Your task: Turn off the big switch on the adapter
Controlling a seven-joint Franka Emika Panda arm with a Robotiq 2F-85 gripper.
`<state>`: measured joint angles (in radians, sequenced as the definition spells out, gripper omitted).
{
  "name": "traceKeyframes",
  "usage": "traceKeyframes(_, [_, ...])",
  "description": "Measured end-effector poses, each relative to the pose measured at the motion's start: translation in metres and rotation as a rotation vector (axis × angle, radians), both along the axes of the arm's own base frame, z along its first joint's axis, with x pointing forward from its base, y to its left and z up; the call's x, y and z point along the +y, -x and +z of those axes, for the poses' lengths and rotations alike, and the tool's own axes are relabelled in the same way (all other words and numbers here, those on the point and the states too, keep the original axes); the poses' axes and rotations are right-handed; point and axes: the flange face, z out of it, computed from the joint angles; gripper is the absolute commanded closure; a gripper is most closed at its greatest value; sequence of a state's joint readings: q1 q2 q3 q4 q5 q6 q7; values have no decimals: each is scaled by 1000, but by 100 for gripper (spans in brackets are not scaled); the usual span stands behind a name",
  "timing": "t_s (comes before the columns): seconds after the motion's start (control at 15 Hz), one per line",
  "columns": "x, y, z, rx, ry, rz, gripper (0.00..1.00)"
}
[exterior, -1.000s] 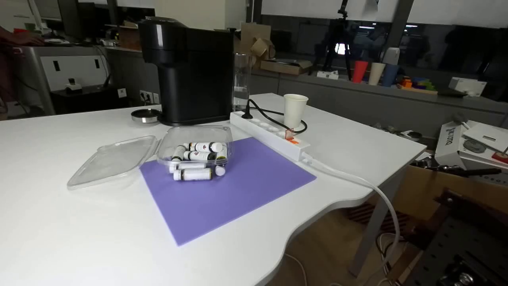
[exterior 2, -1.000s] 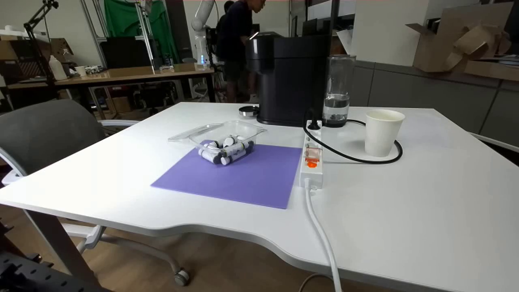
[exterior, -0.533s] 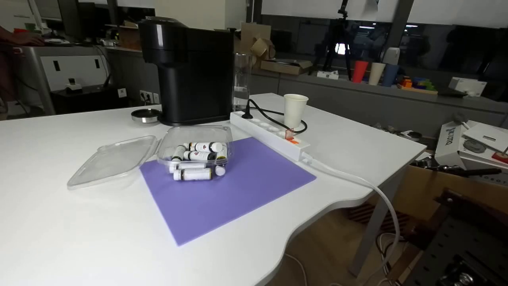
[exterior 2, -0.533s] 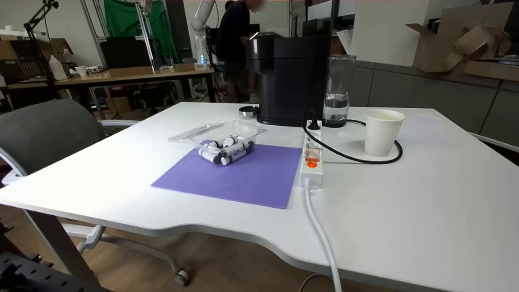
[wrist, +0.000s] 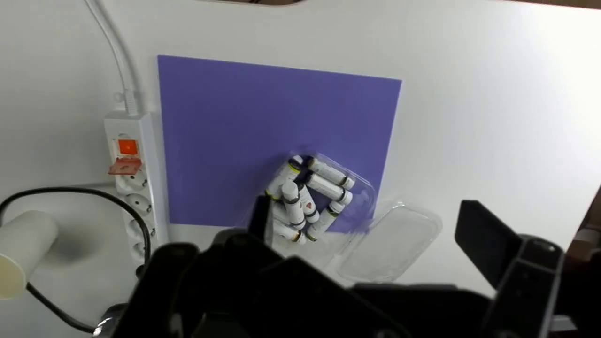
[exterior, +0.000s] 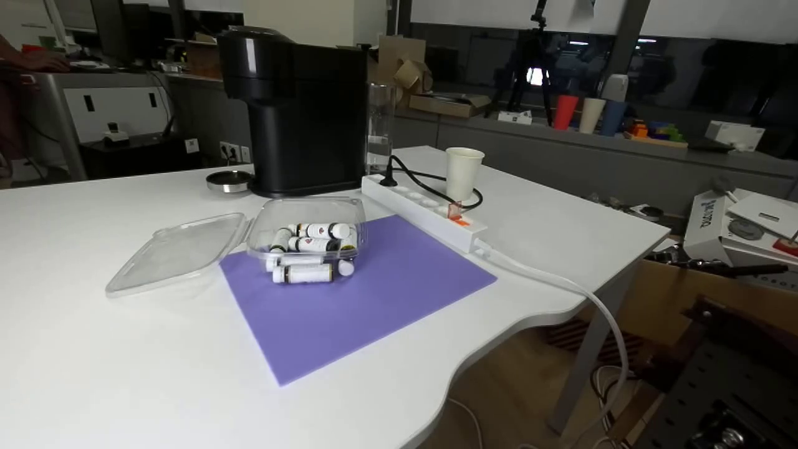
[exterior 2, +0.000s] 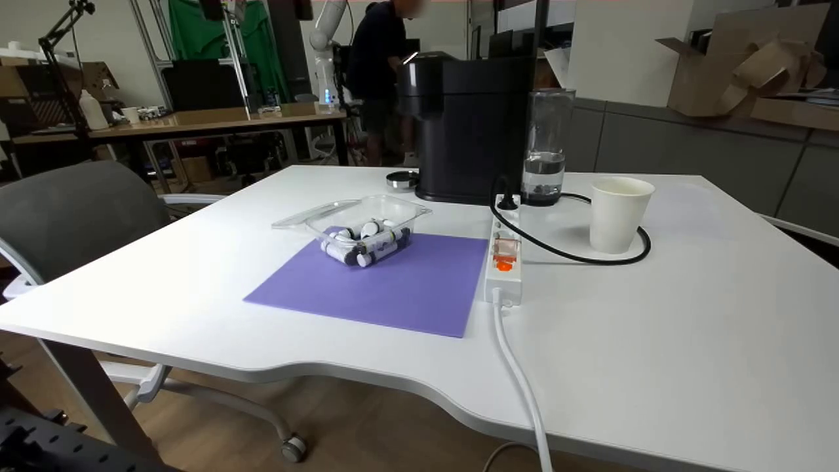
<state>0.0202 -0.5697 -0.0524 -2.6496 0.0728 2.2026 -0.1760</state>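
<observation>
On the white table point(exterior: 137, 362), just beside the purple sheet point(exterior 2: 373, 282), lies the adapter point(exterior: 416, 215), and the big switch point(wrist: 127, 147) sits on its top, at the end where the thick white cable point(exterior: 542, 274) comes out. A see-through reddish flap point(wrist: 125, 167) stands raised next to it (whether the switch is on or off, I cannot tell). My gripper point(wrist: 366, 205) has its black fingers point(wrist: 486, 241) spread wide apart; in the wrist view they frame part of the clear container point(exterior: 312, 211) and its lid point(exterior: 177, 252), while the switch shows well off to the side. That container rests partly on the sheet, holding a heap of small white-labelled bottles point(wrist: 293, 206), and its lid is folded out to one side. At the adapter's far end a black plug point(exterior: 388, 181) is seated, close to the black coffee machine point(exterior: 312, 118). In both exterior views the plug's black cord point(wrist: 70, 189) loops around the upright paper cup point(exterior 2: 619, 216), and a clear cylinder point(exterior 2: 549, 124), part filled, stands just beside the machine.
</observation>
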Motion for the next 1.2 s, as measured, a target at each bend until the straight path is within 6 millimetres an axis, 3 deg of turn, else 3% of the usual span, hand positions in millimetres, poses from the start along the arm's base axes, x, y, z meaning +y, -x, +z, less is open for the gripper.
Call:
traceKeyframes(0.13, [-34, 1, -10, 19, 8, -3, 0])
traceKeyframes(0.4, [-22, 0, -10, 19, 15, 21, 0])
traceKeyframes(0.6, [-28, -1, -14, 24, 17, 8, 0])
traceKeyframes(0.73, [-51, -8, -24, 29, 34, -39, 0])
traceKeyframes(0.87, [-89, -18, -39, 38, 69, -97, 0])
traceKeyframes(1.07, [-146, -33, -71, 60, 133, -153, 0])
traceKeyframes(1.2, [-173, -47, -97, 70, 161, -165, 0])
